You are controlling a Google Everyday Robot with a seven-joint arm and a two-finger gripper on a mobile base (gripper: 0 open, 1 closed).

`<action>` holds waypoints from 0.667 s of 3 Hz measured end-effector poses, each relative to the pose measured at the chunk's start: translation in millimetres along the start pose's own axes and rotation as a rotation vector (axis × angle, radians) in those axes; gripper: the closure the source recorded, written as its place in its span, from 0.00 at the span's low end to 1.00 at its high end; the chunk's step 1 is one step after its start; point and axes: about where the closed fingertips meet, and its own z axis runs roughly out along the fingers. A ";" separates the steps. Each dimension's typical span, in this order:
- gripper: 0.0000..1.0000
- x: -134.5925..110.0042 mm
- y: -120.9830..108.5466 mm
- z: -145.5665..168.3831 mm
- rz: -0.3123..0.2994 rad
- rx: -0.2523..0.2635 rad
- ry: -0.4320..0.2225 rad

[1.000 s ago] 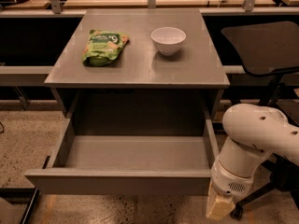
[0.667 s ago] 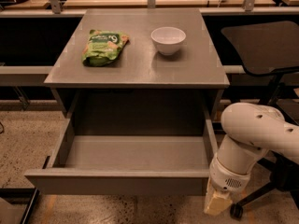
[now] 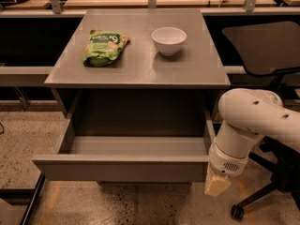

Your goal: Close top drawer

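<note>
The top drawer (image 3: 122, 165) is a wide grey metal box with a plain flat front, pulled far out of the grey cabinet (image 3: 136, 74). Its inside is bare. My gripper (image 3: 216, 185) hangs at the end of the white arm (image 3: 253, 121), just right of the drawer front's right end and a little below its top edge. A cream-coloured finger end (image 3: 215, 186) shows there, close to the front's right corner.
A green snack bag (image 3: 104, 46) and a white bowl (image 3: 168, 40) sit on the cabinet top. A dark office chair (image 3: 267, 46) stands at the right, its wheeled base (image 3: 253, 200) near my arm. A metal frame leg (image 3: 28, 205) is at the lower left on the speckled floor.
My arm and gripper have shifted slightly left, toward the drawer front's right end. The drawer is still open but pushed partway in.
</note>
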 end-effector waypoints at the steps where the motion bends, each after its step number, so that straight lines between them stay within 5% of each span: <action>1: 1.00 1.4 0.7 2.3 0.007 -0.010 -0.016; 2: 1.00 1.5 0.6 2.3 0.007 -0.010 -0.016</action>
